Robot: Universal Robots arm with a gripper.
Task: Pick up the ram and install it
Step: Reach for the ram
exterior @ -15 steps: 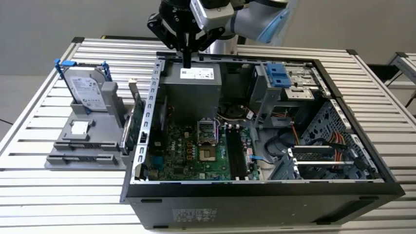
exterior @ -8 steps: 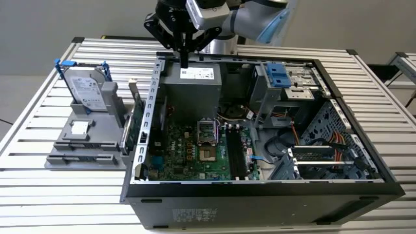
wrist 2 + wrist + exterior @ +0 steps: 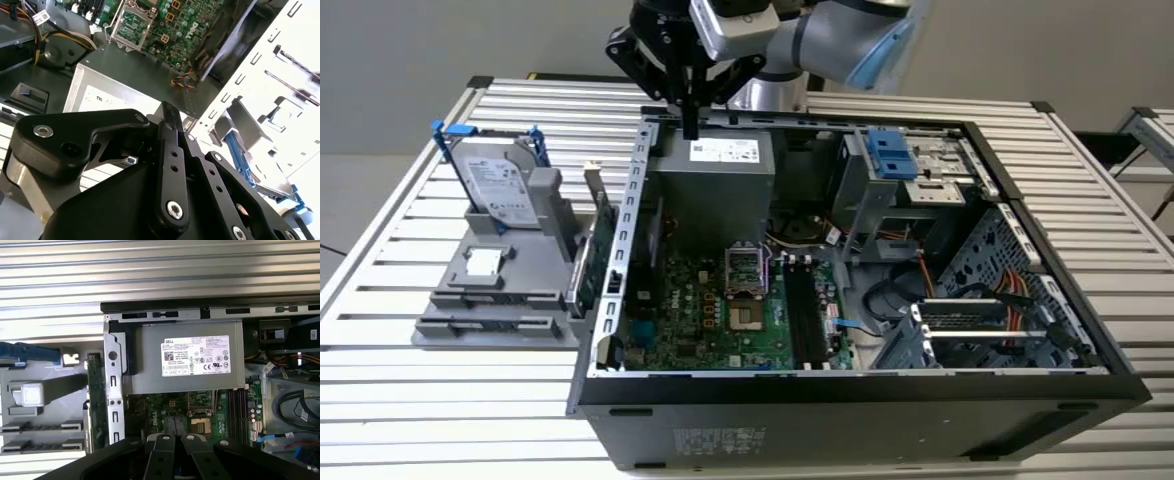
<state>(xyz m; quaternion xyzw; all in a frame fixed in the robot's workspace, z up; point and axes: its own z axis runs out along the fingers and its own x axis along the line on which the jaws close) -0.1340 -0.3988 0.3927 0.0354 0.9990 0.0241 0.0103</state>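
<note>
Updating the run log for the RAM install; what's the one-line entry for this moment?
gripper: shut | position: over computer case wall by power supply | hard drive: standing in gray holder

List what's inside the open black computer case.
A grey metal power supply box with a white label, a green motherboard, long black memory slots, a metal drive cage with blue latches and orange cables. Anything beneath the power supply and drive cage is covered.

Ribbed silver aluminium-slat table (image 3: 400, 400) across the exterior view, evenly lit. Plain grey wall (image 3: 454, 40) at eleven o'clock. Second slatted metal table (image 3: 1154, 130) at two o'clock.
</note>
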